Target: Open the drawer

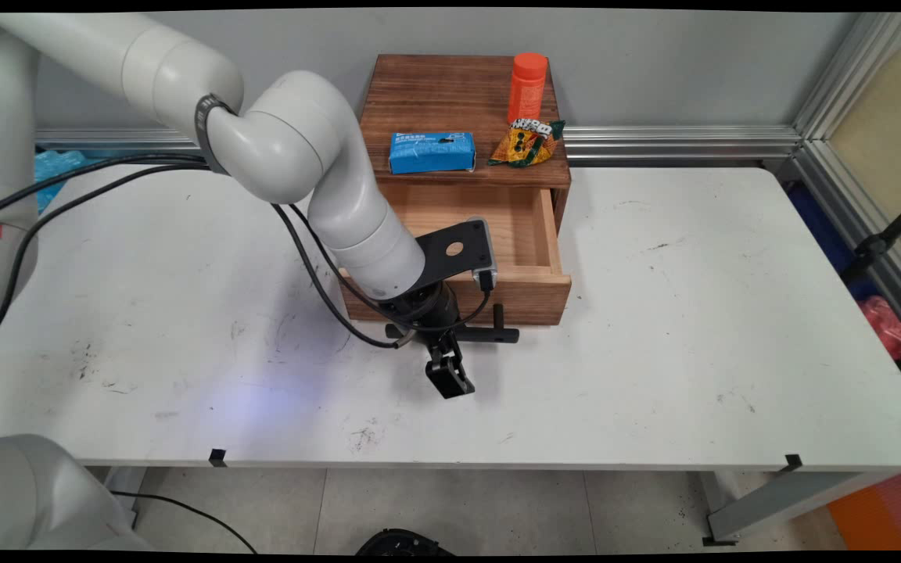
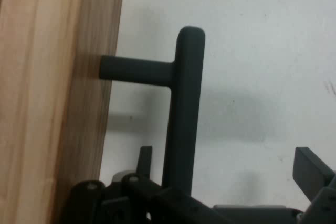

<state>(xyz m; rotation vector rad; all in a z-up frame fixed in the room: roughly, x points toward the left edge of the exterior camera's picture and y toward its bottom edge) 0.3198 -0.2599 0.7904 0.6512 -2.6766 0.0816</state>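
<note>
A dark wooden box (image 1: 458,94) stands at the back of the white table (image 1: 693,313), with its drawer (image 1: 529,285) pulled out; the part of the inside that shows is bare. The drawer's black bar handle (image 1: 489,335) (image 2: 184,114) sticks out from the front on a short post. My gripper (image 1: 444,363) (image 2: 228,163) hangs open just in front of the drawer, low over the table. In the hand view the bar runs between the two fingertips, close to the left finger (image 2: 144,157) and far from the right one (image 2: 312,170). Neither fingertip presses on the bar.
On the box top lie a blue packet (image 1: 431,152), a yellow snack bag (image 1: 526,142) and an upright orange bottle (image 1: 527,86). Black cables (image 1: 317,274) hang from the arm left of the drawer. An aluminium frame (image 1: 849,141) borders the table's right side.
</note>
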